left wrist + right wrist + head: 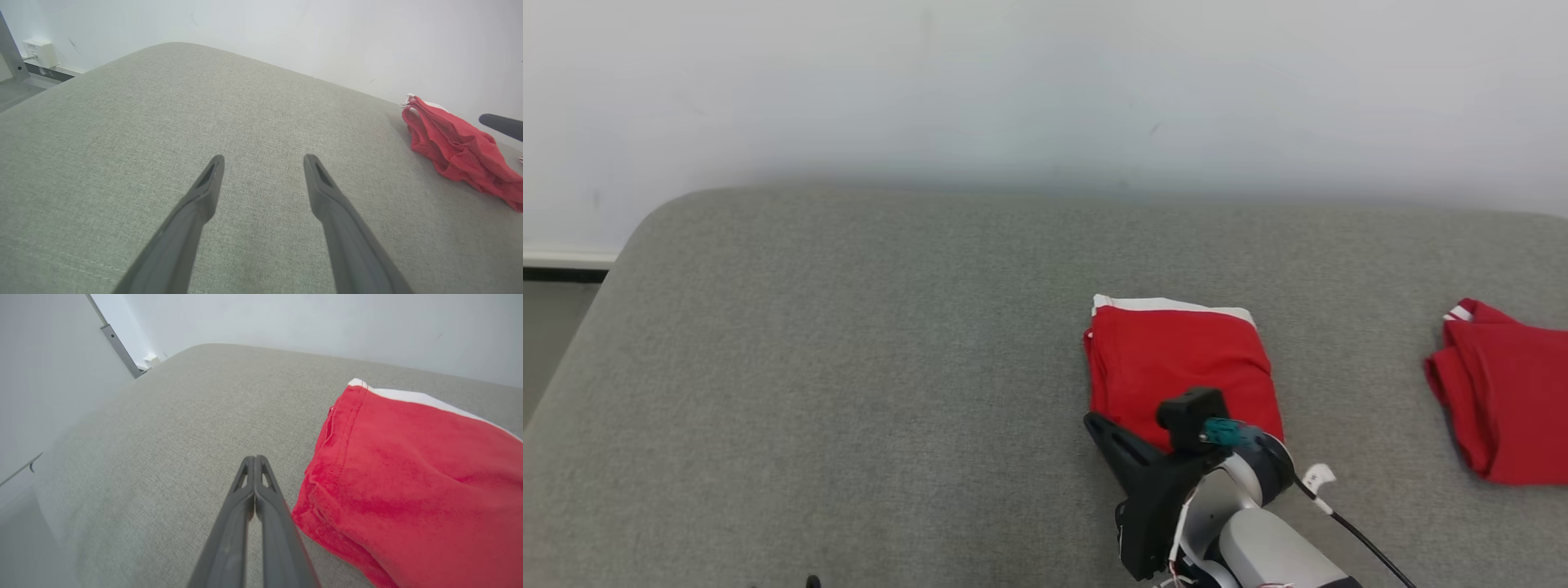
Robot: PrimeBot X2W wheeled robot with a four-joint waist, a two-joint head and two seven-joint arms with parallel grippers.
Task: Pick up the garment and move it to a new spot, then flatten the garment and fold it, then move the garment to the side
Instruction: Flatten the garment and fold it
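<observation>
The right claw [254, 458] (fingers pressed together, empty) hovers just beside the folded red garment [408, 477].

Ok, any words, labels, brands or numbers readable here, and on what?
None can be read.
The folded red garment and the second red garment show no print.
The white wall box bears a faint mark, too blurred to read.
The white cable tag looks blank.

Head camera looks down on the cushion [849, 367]; wrist cameras skim it low, all sharing the red garment [1176, 359].
</observation>
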